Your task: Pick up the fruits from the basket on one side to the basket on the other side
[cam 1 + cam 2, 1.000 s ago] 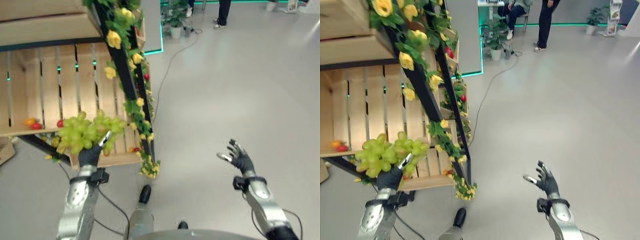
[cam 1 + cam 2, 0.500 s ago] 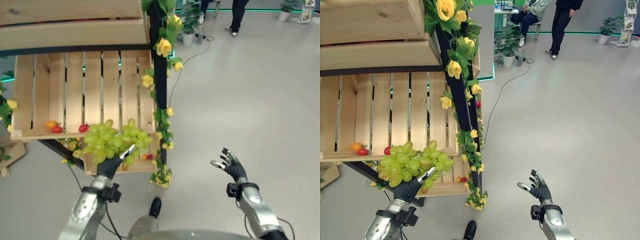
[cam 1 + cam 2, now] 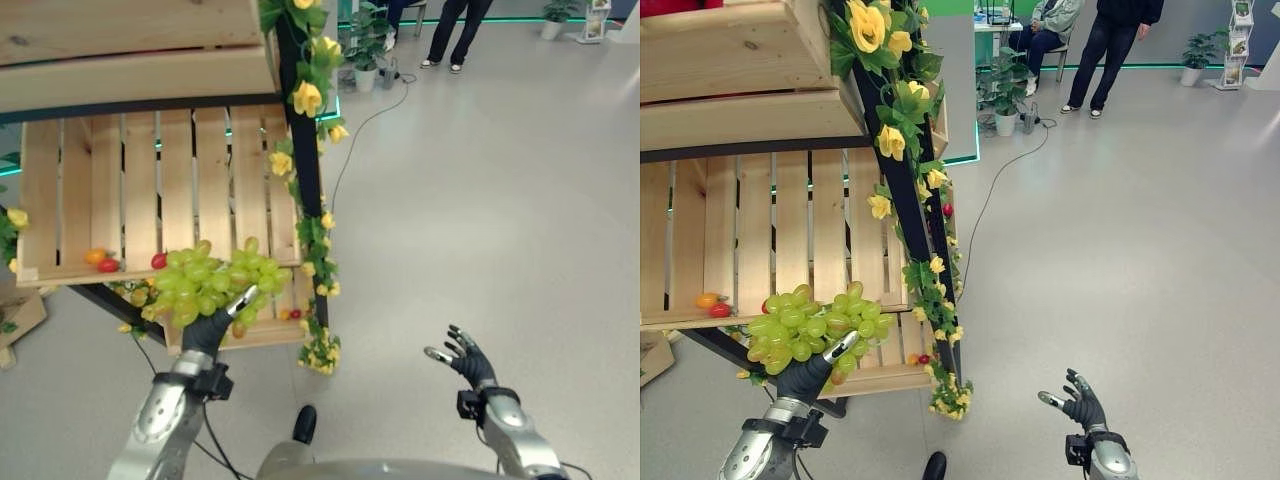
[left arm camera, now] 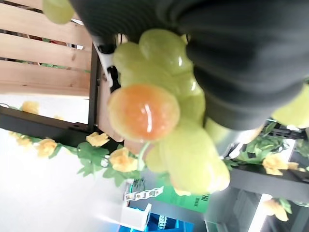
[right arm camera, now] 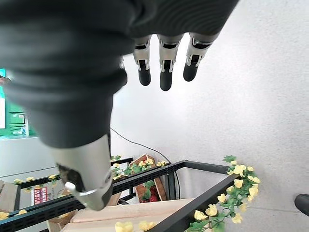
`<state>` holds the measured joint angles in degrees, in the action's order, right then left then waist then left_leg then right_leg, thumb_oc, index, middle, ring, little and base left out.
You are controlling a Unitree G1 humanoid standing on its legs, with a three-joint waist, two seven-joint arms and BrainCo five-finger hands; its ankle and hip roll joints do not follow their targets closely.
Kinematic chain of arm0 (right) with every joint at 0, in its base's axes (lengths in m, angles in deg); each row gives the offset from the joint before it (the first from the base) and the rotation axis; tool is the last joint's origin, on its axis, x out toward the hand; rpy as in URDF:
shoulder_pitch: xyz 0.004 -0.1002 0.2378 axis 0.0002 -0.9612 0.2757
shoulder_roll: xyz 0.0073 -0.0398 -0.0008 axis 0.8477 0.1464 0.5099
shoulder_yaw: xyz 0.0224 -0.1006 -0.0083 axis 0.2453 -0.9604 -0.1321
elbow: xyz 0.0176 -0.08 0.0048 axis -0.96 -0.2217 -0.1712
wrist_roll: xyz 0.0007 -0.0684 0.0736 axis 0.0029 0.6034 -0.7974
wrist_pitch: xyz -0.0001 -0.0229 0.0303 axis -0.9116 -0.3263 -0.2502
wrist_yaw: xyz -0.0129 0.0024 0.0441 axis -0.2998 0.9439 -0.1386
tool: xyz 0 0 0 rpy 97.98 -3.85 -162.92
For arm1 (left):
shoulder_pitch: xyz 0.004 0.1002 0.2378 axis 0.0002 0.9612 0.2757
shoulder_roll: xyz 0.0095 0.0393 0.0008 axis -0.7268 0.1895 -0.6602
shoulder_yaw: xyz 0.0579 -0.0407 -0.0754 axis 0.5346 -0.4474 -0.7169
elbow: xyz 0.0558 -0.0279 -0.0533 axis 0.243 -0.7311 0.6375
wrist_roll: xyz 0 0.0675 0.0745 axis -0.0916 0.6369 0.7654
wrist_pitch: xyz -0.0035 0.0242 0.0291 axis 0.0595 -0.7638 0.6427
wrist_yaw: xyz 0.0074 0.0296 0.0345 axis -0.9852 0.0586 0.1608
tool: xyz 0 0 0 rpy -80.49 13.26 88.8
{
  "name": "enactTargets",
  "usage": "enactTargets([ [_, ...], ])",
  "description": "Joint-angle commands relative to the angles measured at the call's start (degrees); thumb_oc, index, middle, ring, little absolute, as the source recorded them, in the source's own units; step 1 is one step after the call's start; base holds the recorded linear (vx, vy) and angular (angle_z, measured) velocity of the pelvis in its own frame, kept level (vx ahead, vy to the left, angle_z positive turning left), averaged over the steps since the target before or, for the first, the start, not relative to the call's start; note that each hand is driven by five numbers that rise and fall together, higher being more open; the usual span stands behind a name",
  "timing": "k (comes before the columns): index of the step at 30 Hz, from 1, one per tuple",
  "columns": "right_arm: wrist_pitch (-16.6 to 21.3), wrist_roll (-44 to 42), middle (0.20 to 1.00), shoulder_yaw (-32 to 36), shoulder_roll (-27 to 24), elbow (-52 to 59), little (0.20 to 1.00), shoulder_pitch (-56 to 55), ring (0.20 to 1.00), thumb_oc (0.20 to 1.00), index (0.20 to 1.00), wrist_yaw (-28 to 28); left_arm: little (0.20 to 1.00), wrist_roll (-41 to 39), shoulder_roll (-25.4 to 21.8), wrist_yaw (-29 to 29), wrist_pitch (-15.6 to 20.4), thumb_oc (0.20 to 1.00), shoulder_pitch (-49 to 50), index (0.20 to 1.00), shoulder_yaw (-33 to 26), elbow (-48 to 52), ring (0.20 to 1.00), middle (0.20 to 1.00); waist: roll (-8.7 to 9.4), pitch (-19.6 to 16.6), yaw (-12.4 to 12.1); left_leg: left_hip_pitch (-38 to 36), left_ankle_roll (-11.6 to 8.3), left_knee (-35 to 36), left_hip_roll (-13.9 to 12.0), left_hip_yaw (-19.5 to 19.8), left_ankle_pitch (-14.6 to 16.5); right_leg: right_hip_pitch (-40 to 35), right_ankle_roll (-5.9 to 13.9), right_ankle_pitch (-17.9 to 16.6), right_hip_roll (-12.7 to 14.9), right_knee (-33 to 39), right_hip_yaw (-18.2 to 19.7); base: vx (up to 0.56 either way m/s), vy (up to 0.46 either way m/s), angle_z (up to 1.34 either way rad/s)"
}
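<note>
A bunch of green grapes (image 3: pixel 210 280) is held up in front of the slatted wooden crate (image 3: pixel 130 190) on the shelf, with my left hand (image 3: pixel 205 332) shut on it from below. In the left wrist view the grapes (image 4: pixel 186 154) press against the palm, with one orange berry (image 4: pixel 145 112) among them. Small orange and red fruits (image 3: pixel 100 261) lie at the crate's front edge. A lower crate (image 3: pixel 270 330) holds a few small fruits (image 3: pixel 290 314). My right hand (image 3: pixel 468 362) hovers open over the floor at the lower right, its fingers (image 5: pixel 165 67) straight.
A black shelf post wrapped in a yellow flower garland (image 3: pixel 305 190) stands right of the crates. Another wooden crate (image 3: pixel 130 50) sits on the shelf above. People (image 3: pixel 1120 40) and a potted plant (image 3: pixel 1005 90) are far back, across open grey floor.
The whole picture has swung and shifted, so the camera moved. The left hand keeps its hold on the grapes before the crate. The right hand sits lower in view.
</note>
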<state>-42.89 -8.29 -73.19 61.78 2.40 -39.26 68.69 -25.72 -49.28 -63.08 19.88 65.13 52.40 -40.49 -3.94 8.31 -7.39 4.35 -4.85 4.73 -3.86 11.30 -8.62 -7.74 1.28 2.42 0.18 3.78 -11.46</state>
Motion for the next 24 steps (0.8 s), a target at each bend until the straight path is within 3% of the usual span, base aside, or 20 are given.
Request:
enactTargets([
  [1, 2.0, 1.1, 1.000, -1.4, -0.9, 0.4, 1.000, 4.5, 1.000, 1.000, 1.000, 1.1, 0.200, -8.1, -2.0, 0.6, 6.6, 0.200, -9.8, 0.200, -21.1, 5.9, 0.200, 0.200, 2.34, -0.2, -0.2, -2.9, 0.30, 0.3, 1.4, 0.8, 4.1, 1.8, 3.54, -1.9, 4.0, 1.2, 1.2, 0.00, 0.000, 0.00],
  [9, 2.3, 1.3, 1.000, -2.1, -1.8, -2.0, 1.000, 5.5, 1.000, 1.000, 1.000, 2.5, 0.200, -13.1, -7.7, -5.4, 4.8, 0.200, -4.0, 0.200, -22.0, 5.5, 0.200, 0.200, 1.36, -0.1, -0.9, -3.2, 0.37, 0.3, 1.0, 1.0, 3.5, 1.1, 3.20, -1.4, 3.5, 1.2, 0.8, -0.02, -0.030, 0.02],
  [24, 2.7, 1.0, 1.000, -3.0, -3.5, -2.4, 1.000, 7.9, 1.000, 1.000, 1.000, 2.9, 0.200, -16.0, -7.3, -9.3, 1.0, 0.200, 3.6, 0.200, -19.5, 5.1, 0.200, 0.200, -1.02, 2.3, -3.6, -2.1, -0.95, -2.5, 1.1, 3.1, 1.6, -1.1, 1.94, -0.6, 2.4, 1.2, -1.8, -0.05, -0.046, 0.08],
])
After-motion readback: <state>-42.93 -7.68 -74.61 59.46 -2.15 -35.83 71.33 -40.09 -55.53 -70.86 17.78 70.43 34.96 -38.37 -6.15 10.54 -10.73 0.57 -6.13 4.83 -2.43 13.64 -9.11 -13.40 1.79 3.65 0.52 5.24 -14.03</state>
